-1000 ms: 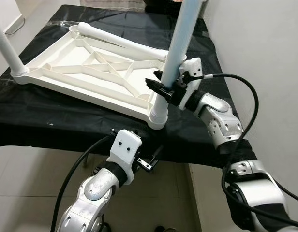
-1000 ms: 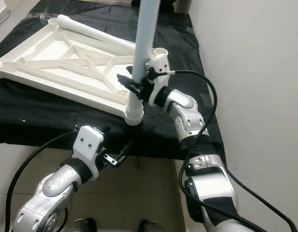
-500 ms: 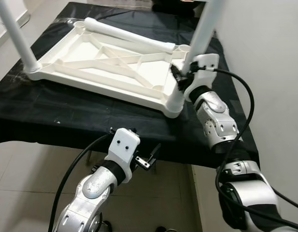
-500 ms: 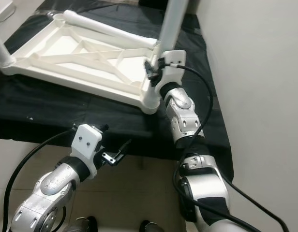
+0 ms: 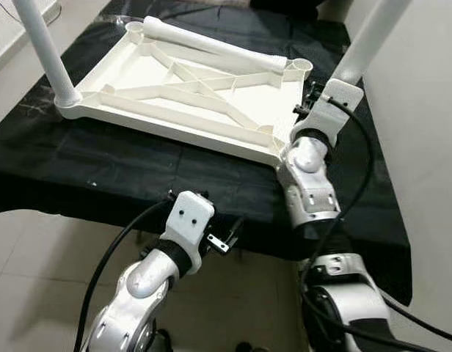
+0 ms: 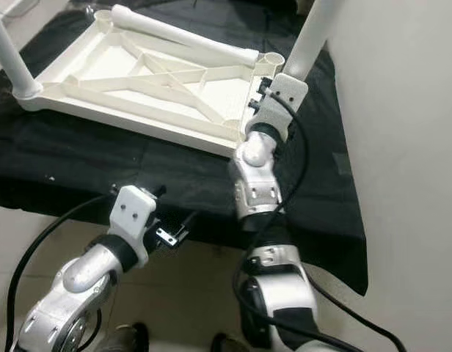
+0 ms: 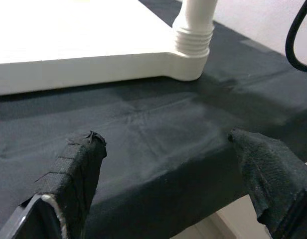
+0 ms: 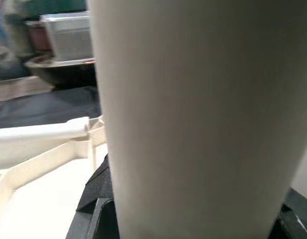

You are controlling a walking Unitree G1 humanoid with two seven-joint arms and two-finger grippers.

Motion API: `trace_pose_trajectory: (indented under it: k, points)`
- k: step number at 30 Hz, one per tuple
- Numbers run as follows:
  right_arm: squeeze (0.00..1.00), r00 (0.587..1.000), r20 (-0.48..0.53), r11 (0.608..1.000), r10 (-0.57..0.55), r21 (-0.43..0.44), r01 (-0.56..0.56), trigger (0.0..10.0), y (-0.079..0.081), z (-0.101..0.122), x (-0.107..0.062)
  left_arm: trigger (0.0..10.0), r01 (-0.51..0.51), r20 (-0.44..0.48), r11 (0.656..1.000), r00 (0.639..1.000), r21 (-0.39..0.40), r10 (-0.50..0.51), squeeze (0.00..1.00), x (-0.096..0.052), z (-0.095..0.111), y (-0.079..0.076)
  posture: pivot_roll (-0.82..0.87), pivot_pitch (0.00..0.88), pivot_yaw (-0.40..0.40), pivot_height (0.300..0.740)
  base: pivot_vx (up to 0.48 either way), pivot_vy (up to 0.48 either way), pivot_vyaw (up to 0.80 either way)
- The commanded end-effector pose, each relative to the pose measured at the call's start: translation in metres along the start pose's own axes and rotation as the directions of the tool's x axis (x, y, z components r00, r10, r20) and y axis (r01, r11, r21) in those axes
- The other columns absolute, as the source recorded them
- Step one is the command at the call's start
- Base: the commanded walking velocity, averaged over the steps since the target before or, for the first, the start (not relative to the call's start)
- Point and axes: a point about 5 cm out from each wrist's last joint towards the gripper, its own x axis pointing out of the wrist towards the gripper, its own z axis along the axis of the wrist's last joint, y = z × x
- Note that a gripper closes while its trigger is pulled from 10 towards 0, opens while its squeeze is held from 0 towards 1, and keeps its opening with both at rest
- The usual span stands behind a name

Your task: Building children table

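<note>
right gripper (image 5: 308, 111) clamped on the white leg (image 5: 364, 44), which tilts up and away over the upturned tabletop (image 5: 183, 81)'s near right corner socket; the right arm is nearer; left gripper (image 7: 168, 174) gapes wide and empty at the black table (image 5: 123, 169)'s front edge

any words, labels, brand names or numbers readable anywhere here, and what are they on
None can be read in these pictures.
White plastic tabletop lying upside down: no print or label visible.
White plastic table leg held by the right tool: plain, no marking.
Black cloth over the work surface: no text.
Grey bin in the background: blurred, nothing legible.
</note>
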Motion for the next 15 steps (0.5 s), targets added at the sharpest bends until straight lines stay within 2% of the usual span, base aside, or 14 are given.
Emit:
trace_pose_trajectory:
  k: [1,3,5,10,13,15]
  points:
    - [0.00,0.963,-0.182,0.978,-0.198,-0.109,0.180,10.0,-0.025,-0.042,-0.005,10.0,0.005,-0.011,1.000,1.000,0.003,-0.005,0.00,-0.001,-0.003,-0.001,0.11,0.216,-0.104,0.740,0.000,0.000,0.00]
    - [0.00,0.960,-0.187,0.975,-0.209,-0.111,0.191,10.0,-0.024,-0.042,-0.006,10.0,0.004,-0.010,1.000,1.000,0.004,-0.004,0.00,-0.001,-0.003,-0.001,0.11,0.216,-0.104,0.740,0.000,0.000,0.00]
    - [0.00,0.960,-0.190,0.977,-0.207,-0.084,0.195,10.0,-0.017,-0.037,-0.008,10.0,0.003,-0.010,1.000,1.000,0.007,-0.003,0.00,-0.002,-0.004,0.000,0.12,0.209,-0.104,0.740,0.000,0.000,0.00]
    - [0.00,0.969,-0.176,0.984,-0.172,-0.084,0.159,10.0,-0.010,-0.033,-0.008,10.0,0.004,-0.010,1.000,1.000,0.008,-0.004,0.00,-0.002,-0.004,0.000,0.12,0.204,-0.104,0.740,0.000,0.000,0.00]
    - [0.00,0.976,-0.171,0.988,-0.138,-0.093,0.124,10.0,-0.005,-0.031,-0.007,10.0,0.005,-0.009,1.000,1.000,0.007,-0.005,0.00,-0.001,-0.005,-0.001,0.11,0.194,-0.103,0.740,0.000,0.000,0.00]
    - [0.00,0.977,-0.162,0.983,-0.141,-0.138,0.119,10.0,-0.003,-0.030,-0.006,10.0,0.008,-0.006,1.000,1.000,0.004,-0.008,0.00,0.000,-0.005,-0.002,0.11,0.192,-0.105,0.740,0.000,0.000,0.00]
